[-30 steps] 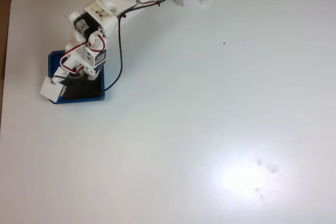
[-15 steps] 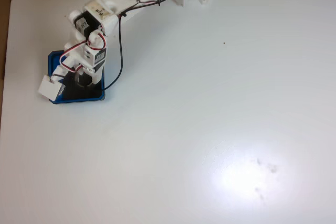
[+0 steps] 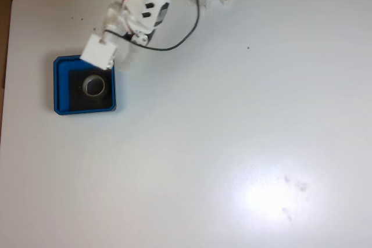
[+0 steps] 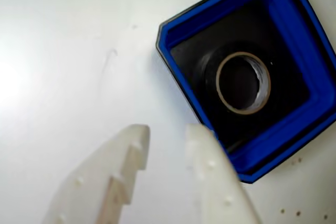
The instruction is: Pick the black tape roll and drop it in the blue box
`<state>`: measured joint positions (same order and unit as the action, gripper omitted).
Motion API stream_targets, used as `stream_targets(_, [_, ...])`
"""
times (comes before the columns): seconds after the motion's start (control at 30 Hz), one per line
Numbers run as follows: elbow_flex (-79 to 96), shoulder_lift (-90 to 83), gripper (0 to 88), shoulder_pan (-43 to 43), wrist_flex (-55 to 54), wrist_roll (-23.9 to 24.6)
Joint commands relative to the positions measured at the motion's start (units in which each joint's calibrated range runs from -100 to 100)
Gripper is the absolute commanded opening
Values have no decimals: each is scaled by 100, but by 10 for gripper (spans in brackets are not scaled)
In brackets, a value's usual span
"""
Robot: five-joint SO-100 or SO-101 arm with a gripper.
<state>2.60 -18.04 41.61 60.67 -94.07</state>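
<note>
Black tape roll (image 4: 210,85) lying flat inside blue box (image 4: 278,142) (dark floor), gripper (image 4: 167,132) slightly parted, empty, beside it

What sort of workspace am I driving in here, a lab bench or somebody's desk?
Probably a hobby desk: a plain white table, a small white arm with loose servo wires, and a blue box holding a black tape roll.
</note>
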Motion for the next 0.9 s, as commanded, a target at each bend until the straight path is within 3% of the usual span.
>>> stream_targets(0.0, [2211,-1683,6,-922,-1389,56])
stream_targets(0.23, [5086,-3907,5,-3394,-2602,64])
stream_targets(0.37, [6487,-5395,5,-4205,-2775,73])
stream_targets(0.87, [9659,-8088,5,-4616,-2792,73])
